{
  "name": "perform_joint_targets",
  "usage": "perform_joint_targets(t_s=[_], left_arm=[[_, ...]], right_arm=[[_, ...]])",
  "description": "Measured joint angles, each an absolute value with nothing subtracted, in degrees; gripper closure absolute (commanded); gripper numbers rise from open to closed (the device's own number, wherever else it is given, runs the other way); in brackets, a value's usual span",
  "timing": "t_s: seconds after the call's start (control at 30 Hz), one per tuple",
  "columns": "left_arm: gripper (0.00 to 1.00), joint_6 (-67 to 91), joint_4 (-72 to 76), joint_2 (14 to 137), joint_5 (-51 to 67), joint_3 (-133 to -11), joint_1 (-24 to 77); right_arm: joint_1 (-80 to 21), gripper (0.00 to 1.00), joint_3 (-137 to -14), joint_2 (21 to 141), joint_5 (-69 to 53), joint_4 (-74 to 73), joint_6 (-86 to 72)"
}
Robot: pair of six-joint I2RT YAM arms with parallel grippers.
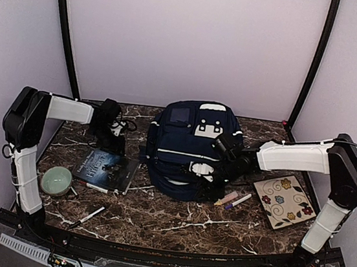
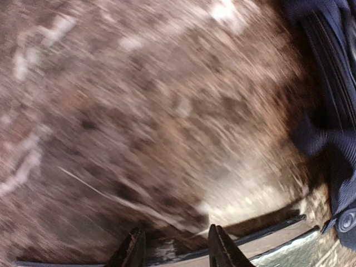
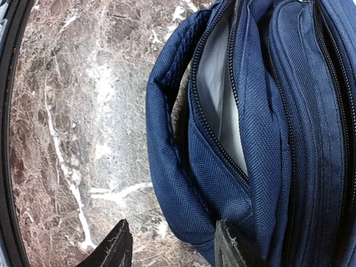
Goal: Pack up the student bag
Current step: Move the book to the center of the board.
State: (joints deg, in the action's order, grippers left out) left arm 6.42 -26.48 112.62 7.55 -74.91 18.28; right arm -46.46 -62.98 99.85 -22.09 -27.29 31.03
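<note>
While unzipped, student bag (image 1: 186, 149) on table (image 1: 155, 220).

The table (image 1: 173, 227) has a top with a dark brown marble pattern and white veins. Plain pale lilac walls (image 1: 189, 44) stand behind it and on both sides. Two thin black poles (image 1: 67, 35) rise from its back corners. The light is soft and even.

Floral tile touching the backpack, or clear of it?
Apart. The top view shows the floral tile lying well to the right of the student bag, with a strip of bare marble table between them.
</note>
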Motion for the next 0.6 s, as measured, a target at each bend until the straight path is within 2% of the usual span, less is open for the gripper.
perform_joint_targets(t_s=[0.07,0.17,0.27,0.43,0.6], left_arm=[[0.55,6.6,-26.7,110.8,8.3,-72.5,20.1],[0.43,7.6,-27.2,108.6,8.2,-70.4,21.8],[0.36,10.3,-28.8,105.0,4.1,-69.4,22.4],[0.33,17.1,-30.6,96.2,-3.7,-69.3,19.1],[0.31,22.5,-28.9,89.5,-3.2,-65.3,8.9]], right_arm=[[-46.5,0.50,-63.8,99.9,-22.7,-28.4,31.0],[-46.5,0.49,-66.9,100.3,-24.1,-31.4,31.0],[-46.5,0.46,-72.9,102.3,-26.7,-33.8,30.5],[-46.6,0.42,-84.7,108.7,-31.2,-33.9,25.7],[-47.7,0.40,-99.0,119.0,-33.2,-34.9,19.7]])
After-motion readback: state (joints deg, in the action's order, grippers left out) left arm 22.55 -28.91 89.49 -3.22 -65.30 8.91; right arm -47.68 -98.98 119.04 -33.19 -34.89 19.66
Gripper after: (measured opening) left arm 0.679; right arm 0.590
